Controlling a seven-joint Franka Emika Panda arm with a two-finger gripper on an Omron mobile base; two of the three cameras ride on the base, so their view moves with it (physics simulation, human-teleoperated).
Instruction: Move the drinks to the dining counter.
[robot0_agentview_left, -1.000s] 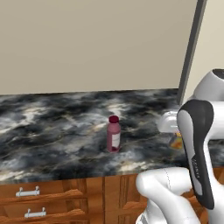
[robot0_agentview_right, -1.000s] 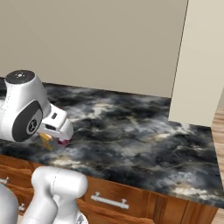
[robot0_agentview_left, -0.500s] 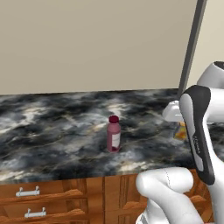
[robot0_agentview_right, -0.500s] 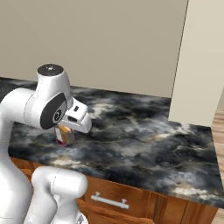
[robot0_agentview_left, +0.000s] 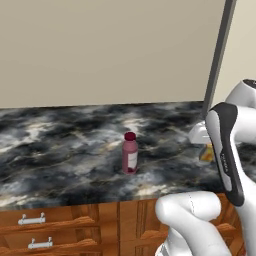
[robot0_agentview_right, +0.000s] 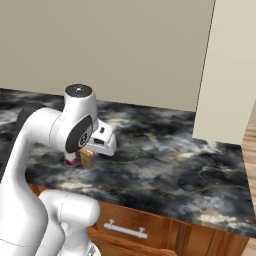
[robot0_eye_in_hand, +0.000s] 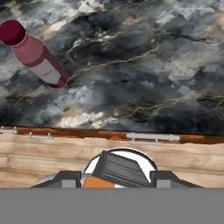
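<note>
I see gripper (robot0_agentview_right: 86, 157) clenched on orange carton (robot0_eye_in_hand: 98, 182), hanging above counter (robot0_agentview_right: 165, 165). Bottle (robot0_agentview_left: 130, 153) upright on counter, well away from gripper. My worry: early release could tip carton.

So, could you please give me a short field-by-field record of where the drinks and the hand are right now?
bottle: maroon-pink bottle upright on the dining counter, near its front edge
carton: orange carton held in the hand, above the counter
hand: shut on the carton
relative position: carton to the right of the bottle in the left base view
drawers: wooden drawers below the counter
</note>
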